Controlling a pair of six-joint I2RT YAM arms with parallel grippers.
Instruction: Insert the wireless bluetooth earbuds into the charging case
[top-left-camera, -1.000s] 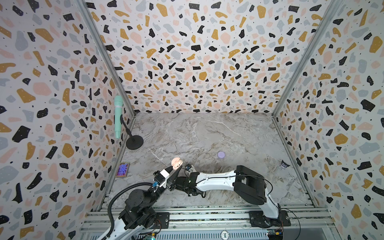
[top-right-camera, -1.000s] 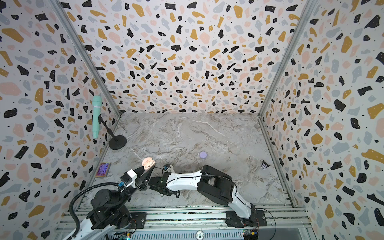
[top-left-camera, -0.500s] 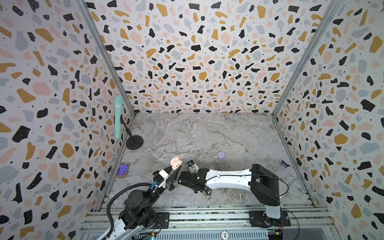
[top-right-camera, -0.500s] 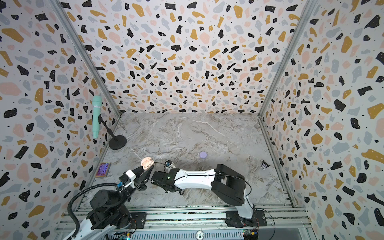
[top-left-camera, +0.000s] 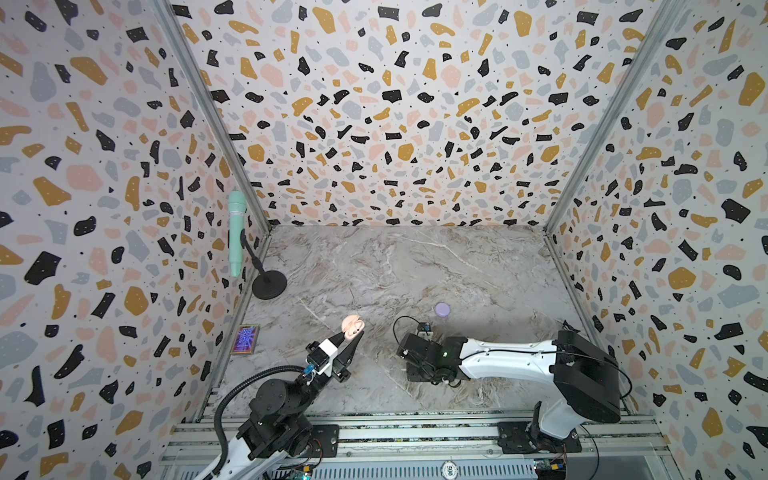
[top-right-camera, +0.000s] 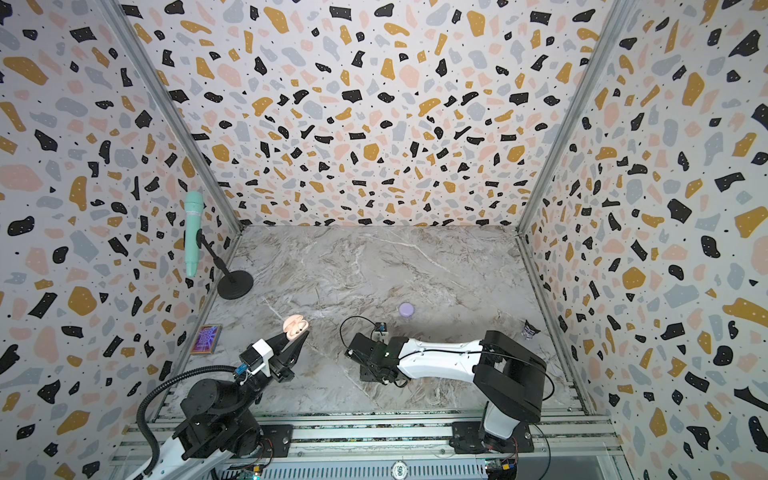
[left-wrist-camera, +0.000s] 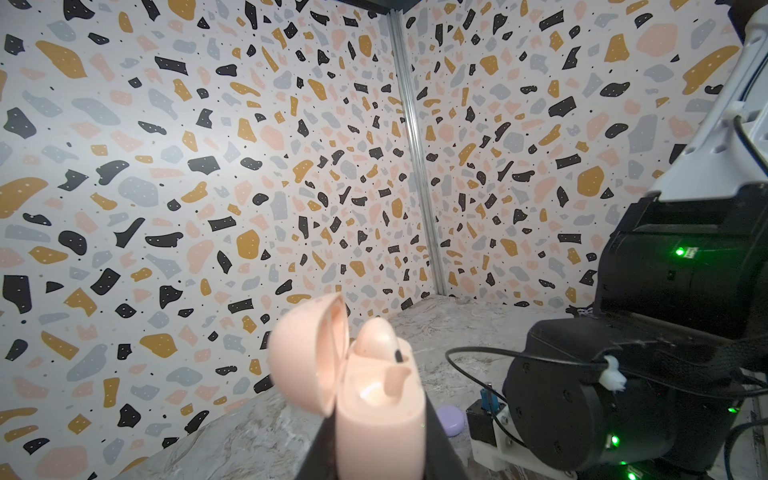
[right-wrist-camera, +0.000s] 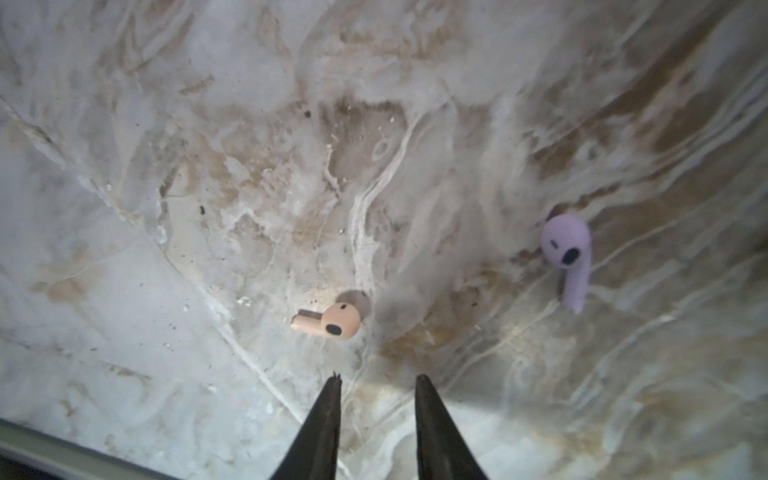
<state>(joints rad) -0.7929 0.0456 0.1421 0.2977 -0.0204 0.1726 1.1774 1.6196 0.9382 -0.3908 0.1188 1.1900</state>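
The left claw (top-left-camera: 351, 340) is clamped on the base of the pink charging case (top-left-camera: 352, 326), which it holds up off the counter (top-left-camera: 374, 270), left of centre in the lower part of both top views. Holding it there presents the mouth of the case toward the other arm. The left wrist view shows why it is gripped low: the lid (left-wrist-camera: 309, 357) is hinged open and the sockets are clear of the jaws. One pink earbud (left-wrist-camera: 376, 340) already sits in the case, and the hollow beside it looks vacant.

The right claw (right-wrist-camera: 378, 378) hangs just above the counter, pointing down with its jaws apart and nothing between them. In its wrist view, the loose pink earbud (right-wrist-camera: 332, 322) lies on its side just beyond the tips, with its stem flat on the marble. The lavender earbud (right-wrist-camera: 567, 253) lies well apart from it. In the top views the right arm hides both buds. The narrow gap between the jaws seems set for so small a thing.

The lavender case (top-left-camera: 442, 309) rests shut on the counter, just above the right wrist in the top views. It is probably meant for the lavender pair. The next step looks like pinching the loose pink bud, whose low, rounded shape could let it slip.
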